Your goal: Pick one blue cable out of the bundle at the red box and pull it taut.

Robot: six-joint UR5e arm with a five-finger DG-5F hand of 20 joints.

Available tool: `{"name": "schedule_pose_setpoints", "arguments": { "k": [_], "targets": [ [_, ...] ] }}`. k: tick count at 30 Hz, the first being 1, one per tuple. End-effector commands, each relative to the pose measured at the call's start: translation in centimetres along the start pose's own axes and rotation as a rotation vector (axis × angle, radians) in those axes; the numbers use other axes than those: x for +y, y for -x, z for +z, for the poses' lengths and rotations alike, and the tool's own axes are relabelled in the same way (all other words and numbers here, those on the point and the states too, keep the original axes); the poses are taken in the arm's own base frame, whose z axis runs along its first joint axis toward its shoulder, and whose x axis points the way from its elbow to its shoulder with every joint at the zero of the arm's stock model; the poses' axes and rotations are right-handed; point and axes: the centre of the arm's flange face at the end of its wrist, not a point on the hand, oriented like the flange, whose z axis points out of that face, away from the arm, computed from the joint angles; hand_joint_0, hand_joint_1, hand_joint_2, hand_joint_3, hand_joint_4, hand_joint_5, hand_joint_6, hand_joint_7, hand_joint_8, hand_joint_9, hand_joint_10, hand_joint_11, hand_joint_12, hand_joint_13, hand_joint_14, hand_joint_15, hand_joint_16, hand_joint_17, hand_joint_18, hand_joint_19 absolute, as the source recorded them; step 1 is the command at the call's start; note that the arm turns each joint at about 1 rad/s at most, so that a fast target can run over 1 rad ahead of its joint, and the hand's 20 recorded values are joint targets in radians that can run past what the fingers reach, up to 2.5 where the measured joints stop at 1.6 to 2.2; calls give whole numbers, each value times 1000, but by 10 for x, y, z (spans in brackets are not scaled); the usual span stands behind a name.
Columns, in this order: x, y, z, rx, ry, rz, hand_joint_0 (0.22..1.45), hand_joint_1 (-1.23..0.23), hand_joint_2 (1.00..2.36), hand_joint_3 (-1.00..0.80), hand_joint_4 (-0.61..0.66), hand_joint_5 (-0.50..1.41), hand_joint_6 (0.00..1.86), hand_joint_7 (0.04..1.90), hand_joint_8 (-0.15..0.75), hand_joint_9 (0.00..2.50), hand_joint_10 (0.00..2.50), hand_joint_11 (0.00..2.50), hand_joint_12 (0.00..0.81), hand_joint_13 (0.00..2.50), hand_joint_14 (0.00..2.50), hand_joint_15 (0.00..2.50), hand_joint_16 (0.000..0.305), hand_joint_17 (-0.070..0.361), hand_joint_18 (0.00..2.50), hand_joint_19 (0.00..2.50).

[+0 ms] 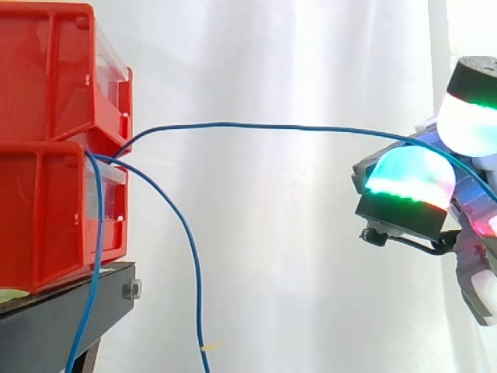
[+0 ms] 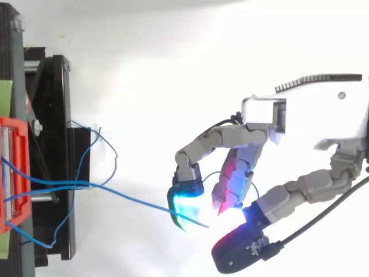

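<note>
The picked blue cable leaves the gap between the stacked red bins and runs level through open air to the hand. Its long axis points straight from the fingertips toward the bins, which stand well apart from the hand. The cable bows gently, so some slack seems left. Drawing back along that line, away from the bins, looks like what tightening calls for. The fingers are curled, and the cable crosses the cyan-green pad, apparently pinched against a neighbouring pad. The other blue cables hang loose, far below the hand.
</note>
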Motion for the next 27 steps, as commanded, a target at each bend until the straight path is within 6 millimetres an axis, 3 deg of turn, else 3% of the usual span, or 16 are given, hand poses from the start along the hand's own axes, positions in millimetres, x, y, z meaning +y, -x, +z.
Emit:
{"name": "schedule_pose_setpoints", "arguments": {
  "k": [1,9,16,22,27],
  "targets": [
    [1,0,0,0,5,1,511,-754,1002,-478,23,95,504,1141,346,1225,1,0,423,961,6,236,57,129,756,353],
    [0,-1,1,0,5,1,478,-786,1000,-500,7,112,503,1192,359,1284,0,0,434,1023,7,226,59,133,820,351],
    [1,-1,1,2,5,0,535,-781,1000,-500,-33,121,503,1216,305,1358,0,0,403,1060,6,241,54,121,857,387],
    [2,-2,1,3,7,0,589,-788,1019,-283,-58,122,503,1219,285,1373,0,7,395,1065,8,250,52,116,852,395],
    [2,-3,1,4,7,-1,589,-810,1022,-213,-102,126,503,1218,288,1380,0,26,396,1071,7,251,52,117,854,387]
  ]
}}
